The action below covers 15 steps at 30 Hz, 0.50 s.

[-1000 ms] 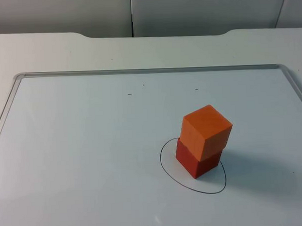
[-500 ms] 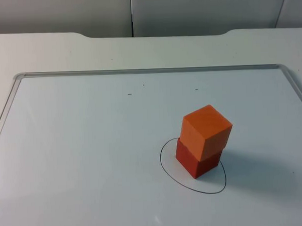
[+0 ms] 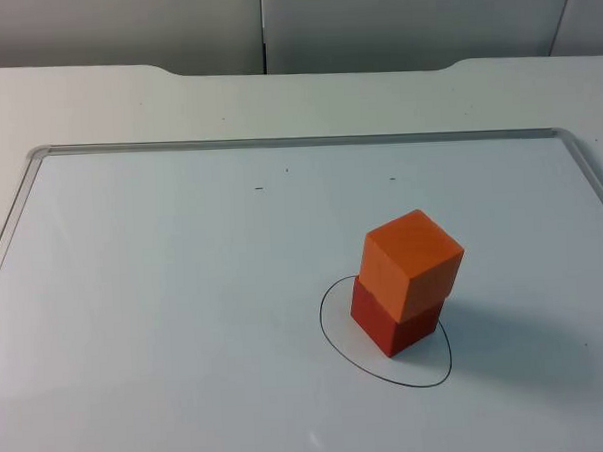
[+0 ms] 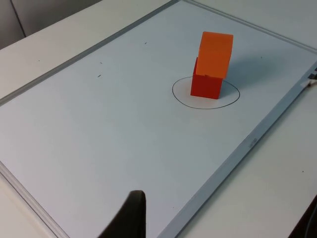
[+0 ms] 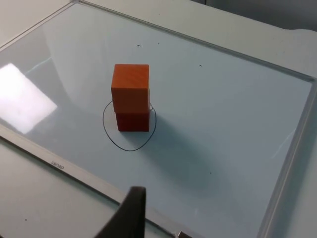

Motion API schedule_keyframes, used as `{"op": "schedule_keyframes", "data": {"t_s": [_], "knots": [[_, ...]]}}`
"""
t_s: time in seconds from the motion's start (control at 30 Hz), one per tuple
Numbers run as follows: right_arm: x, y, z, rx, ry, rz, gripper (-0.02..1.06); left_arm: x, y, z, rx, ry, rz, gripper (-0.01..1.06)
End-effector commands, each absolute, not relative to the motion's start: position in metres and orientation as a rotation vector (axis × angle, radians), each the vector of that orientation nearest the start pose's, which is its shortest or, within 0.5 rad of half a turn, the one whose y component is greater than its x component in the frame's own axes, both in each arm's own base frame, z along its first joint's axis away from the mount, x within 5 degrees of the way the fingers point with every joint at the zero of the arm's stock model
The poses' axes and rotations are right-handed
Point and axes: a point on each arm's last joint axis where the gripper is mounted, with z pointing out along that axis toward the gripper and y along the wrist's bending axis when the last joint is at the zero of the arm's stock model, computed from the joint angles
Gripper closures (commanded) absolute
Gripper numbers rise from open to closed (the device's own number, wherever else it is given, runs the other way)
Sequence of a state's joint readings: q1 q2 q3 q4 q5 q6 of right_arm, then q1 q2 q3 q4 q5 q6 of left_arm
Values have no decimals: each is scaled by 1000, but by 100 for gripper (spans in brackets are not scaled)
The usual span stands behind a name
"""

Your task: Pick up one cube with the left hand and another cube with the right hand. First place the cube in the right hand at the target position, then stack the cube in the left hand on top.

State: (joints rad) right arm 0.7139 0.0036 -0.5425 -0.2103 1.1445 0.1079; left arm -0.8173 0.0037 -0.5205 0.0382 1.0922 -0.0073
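Observation:
An orange cube (image 3: 413,261) stands on top of a darker red cube (image 3: 394,327), slightly turned against it. The red cube rests inside a hand-drawn black circle (image 3: 429,386) on the whiteboard (image 3: 184,291). Nothing touches the stack. My left gripper (image 4: 131,218) waits well back from the pair, where the orange cube (image 4: 215,54) and red cube (image 4: 205,87) stand far across the board. My right gripper (image 5: 131,213) also waits at a distance, over the board's frame, facing the orange cube (image 5: 130,87) on the red cube (image 5: 132,121). Neither gripper holds a cube.
The whiteboard has a raised silver frame (image 3: 278,141) around it and lies on the white table (image 3: 96,105). A grey partition wall (image 3: 273,27) closes the far side. A few tiny dark marks (image 3: 259,188) dot the board.

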Motion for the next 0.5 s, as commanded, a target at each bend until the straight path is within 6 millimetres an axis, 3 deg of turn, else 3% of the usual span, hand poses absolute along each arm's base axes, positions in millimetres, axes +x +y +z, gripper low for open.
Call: {"op": "schedule_keyframes", "data": {"t_s": [0.0,0.47], "knots": [[1,-21,283,-603,1982,262,0,-3,7,280,819,1915,-474,0],[1,-12,278,-665,1955,332,0,-3,7,280,817,1916,-473,0]]}}
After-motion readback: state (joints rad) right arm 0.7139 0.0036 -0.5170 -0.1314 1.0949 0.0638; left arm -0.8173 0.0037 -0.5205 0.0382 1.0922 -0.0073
